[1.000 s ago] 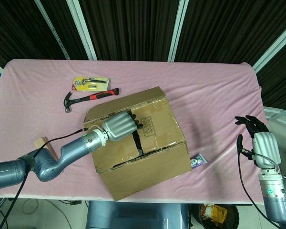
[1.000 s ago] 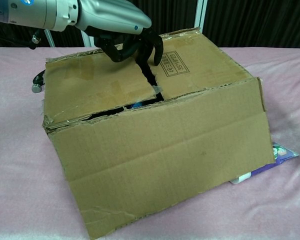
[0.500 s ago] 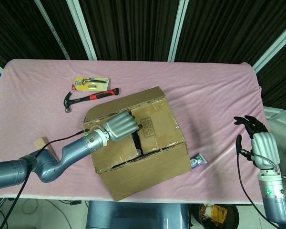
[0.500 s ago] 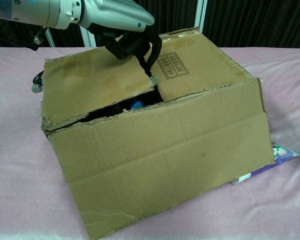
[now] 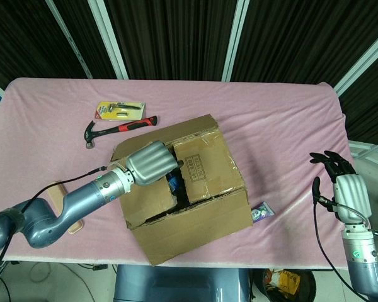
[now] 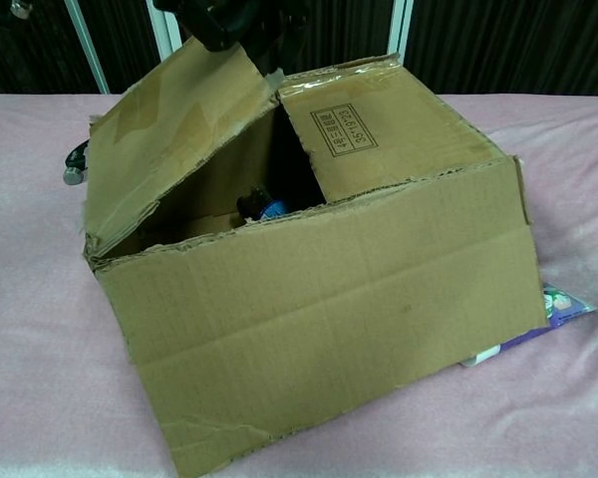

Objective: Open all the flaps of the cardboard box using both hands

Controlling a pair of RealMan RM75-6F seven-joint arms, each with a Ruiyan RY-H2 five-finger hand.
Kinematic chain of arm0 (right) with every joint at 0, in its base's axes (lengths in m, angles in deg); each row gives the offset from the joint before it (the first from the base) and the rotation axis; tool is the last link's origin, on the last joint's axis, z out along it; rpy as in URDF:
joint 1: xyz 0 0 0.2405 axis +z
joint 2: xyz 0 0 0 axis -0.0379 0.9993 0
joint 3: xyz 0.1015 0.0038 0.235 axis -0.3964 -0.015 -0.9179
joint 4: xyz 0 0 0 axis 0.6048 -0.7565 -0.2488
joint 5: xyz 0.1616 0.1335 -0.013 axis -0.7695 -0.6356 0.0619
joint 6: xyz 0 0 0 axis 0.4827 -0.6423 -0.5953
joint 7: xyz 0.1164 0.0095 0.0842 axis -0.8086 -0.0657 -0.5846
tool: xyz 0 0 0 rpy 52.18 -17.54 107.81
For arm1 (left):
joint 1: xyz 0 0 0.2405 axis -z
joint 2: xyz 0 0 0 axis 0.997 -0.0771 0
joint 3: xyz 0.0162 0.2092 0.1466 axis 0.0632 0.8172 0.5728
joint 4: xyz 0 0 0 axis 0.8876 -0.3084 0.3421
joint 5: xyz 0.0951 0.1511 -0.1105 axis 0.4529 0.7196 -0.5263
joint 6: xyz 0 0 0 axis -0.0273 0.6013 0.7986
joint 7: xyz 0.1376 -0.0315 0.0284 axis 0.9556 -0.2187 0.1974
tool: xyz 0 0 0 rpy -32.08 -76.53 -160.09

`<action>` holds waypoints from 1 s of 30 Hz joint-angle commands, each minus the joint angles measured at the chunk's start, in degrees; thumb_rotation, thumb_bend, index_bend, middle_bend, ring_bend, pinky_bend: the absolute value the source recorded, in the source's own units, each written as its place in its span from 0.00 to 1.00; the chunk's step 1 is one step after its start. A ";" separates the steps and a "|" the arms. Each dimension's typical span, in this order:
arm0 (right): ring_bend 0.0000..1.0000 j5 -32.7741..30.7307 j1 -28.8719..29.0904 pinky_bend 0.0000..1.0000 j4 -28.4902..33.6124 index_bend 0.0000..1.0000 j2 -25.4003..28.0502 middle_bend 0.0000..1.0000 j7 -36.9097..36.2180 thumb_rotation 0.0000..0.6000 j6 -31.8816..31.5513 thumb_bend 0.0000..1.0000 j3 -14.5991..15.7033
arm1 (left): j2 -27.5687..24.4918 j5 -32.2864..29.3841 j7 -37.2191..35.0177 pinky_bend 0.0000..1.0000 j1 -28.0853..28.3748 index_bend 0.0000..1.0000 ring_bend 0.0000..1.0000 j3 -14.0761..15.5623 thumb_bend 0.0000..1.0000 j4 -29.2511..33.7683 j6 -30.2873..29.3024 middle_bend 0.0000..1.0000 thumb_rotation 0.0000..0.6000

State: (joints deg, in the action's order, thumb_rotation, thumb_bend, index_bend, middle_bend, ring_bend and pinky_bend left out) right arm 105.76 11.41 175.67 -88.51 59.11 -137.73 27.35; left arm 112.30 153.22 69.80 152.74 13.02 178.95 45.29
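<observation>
The cardboard box (image 5: 195,207) sits tilted in the middle of the pink table. My left hand (image 5: 150,162) grips the inner edge of the box's left top flap (image 6: 169,139) and holds it raised at a steep angle; in the chest view only that hand's dark fingers (image 6: 229,18) show at the top edge. The right top flap (image 6: 379,129), with a printed label, lies flat and closed. Through the gap a dark and blue object (image 6: 264,206) shows inside. My right hand (image 5: 343,189) hangs off the table's right side, fingers apart, holding nothing.
A red-handled hammer (image 5: 116,130) and a yellow blister pack (image 5: 118,111) lie behind the box on the left. A purple packet (image 5: 261,212) pokes out from under the box's right corner. The table's near edge runs close below the box.
My left hand has lifted the left flap from nearly flat to steeply raised, opening the box's left half. The right hand has stayed where it was.
</observation>
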 commanded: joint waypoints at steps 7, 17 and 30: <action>0.18 0.65 -0.22 0.24 0.47 0.22 0.01 0.35 0.38 1.00 -0.59 0.69 -0.24 | -11.48 4.91 -4.86 0.60 -4.46 0.44 0.49 -0.11 1.00 9.58 -1.94 0.62 1.00; 0.18 1.76 -0.38 0.24 0.80 0.23 -0.34 0.35 1.04 1.00 -1.28 0.69 -0.19 | -19.28 12.81 -10.38 0.60 -10.29 0.44 0.49 1.05 1.00 13.63 -4.82 0.62 1.00; 0.18 2.63 -0.47 0.24 1.01 0.22 -0.63 0.35 1.86 1.00 -1.39 0.69 0.11 | -28.26 25.65 -19.32 0.60 -18.41 0.44 0.49 3.14 1.00 16.61 -11.73 0.62 1.00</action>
State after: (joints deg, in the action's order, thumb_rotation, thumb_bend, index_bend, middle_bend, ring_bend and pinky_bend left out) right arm 108.39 10.94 176.67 -89.14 60.97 -139.12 27.45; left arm 85.39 177.16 51.96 135.72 15.61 195.10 34.91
